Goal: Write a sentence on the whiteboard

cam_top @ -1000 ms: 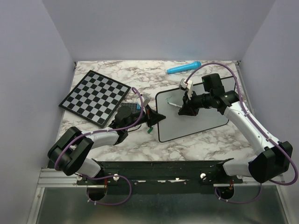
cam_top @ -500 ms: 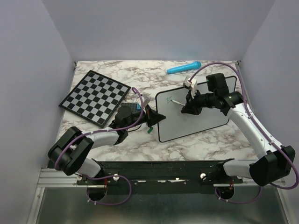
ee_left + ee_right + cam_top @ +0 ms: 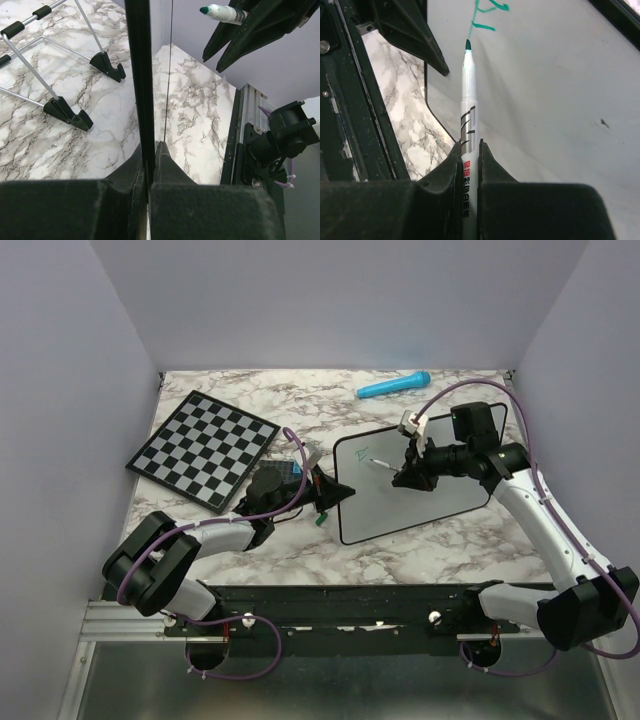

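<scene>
Now, nearest the bases, the left pincer (image 3: 325, 495) is closed tight on the left edge of the whiteboard (image 3: 430, 502), steadying it, and that has not altered over the last second. What has changed lies just beyond. The right pincer (image 3: 408, 473), clamped on the marker (image 3: 385, 463), has slid rightward from the board's left part toward its middle. The first teal strokes of the sentence (image 3: 489, 15) are left behind in the board's far-left part. I judge that about one letter is down and the pen is shifting to the next, so nearly all the writing remains. The overhead view barely resolves those strokes, while the right wrist view shows them plainly, with the nib just short of them. Only the left wrist view shows the board edge-on, held up by the left pincer in front of an empty wire stand (image 3: 75, 117), with the nib seemingly hanging clear of its face. Farther off on the marble surface (image 3: 300, 400) lie a chessboard (image 3: 203, 448) at left and a blue cylinder (image 3: 393, 386) by the far edge.
</scene>
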`<action>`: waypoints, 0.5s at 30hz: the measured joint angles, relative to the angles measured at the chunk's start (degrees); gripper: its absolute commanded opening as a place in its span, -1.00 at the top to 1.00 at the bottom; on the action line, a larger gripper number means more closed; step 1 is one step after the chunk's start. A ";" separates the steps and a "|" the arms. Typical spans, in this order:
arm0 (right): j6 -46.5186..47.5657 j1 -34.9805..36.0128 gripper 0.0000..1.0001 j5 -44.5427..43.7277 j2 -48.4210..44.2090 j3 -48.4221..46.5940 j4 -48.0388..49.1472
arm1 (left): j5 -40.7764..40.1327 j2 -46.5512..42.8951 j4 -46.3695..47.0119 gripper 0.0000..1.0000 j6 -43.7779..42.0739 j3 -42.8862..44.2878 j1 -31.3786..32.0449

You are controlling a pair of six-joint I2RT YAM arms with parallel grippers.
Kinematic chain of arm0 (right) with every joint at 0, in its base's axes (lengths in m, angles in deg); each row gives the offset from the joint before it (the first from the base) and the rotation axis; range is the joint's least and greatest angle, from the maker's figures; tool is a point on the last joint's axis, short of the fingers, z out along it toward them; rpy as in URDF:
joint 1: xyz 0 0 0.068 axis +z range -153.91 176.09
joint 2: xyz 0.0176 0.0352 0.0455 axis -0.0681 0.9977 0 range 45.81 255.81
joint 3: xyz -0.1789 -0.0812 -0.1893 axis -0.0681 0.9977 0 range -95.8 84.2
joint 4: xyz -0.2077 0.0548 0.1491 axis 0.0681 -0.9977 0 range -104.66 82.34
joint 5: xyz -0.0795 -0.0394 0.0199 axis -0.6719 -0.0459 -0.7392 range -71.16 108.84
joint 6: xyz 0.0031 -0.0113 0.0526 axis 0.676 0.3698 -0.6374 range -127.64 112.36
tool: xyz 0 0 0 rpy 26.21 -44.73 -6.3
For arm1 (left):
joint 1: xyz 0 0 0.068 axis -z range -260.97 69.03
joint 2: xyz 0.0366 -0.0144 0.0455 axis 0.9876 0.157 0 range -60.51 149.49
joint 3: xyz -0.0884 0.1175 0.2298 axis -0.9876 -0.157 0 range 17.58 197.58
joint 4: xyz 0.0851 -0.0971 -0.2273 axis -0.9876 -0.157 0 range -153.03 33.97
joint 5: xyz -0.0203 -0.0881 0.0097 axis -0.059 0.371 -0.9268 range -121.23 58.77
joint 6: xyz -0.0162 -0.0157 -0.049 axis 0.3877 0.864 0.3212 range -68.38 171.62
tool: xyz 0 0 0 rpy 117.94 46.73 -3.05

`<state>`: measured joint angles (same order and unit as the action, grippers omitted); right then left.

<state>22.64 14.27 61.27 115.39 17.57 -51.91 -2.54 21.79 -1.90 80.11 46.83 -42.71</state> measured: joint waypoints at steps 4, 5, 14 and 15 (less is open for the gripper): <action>-0.02 -1.16 0.99 -0.66 0.09 0.37 0.04 | 0.00 0.00 0.00 1.00 -0.04 0.00 0.00; -0.02 -1.36 0.99 -0.70 0.09 0.39 0.04 | 0.00 0.00 0.00 1.00 -0.04 0.00 0.00; 0.00 -1.53 0.99 -0.72 -0.09 0.98 0.09 | 0.02 0.00 -0.17 1.00 -0.26 0.11 0.02; -0.02 -1.53 0.99 -0.70 -0.24 1.20 0.13 | 0.02 0.00 -0.22 1.00 -0.31 0.13 0.02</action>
<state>22.62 12.74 60.57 115.15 18.77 -51.77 -2.52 21.79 -2.12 79.80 46.97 -42.68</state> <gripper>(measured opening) 0.148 0.061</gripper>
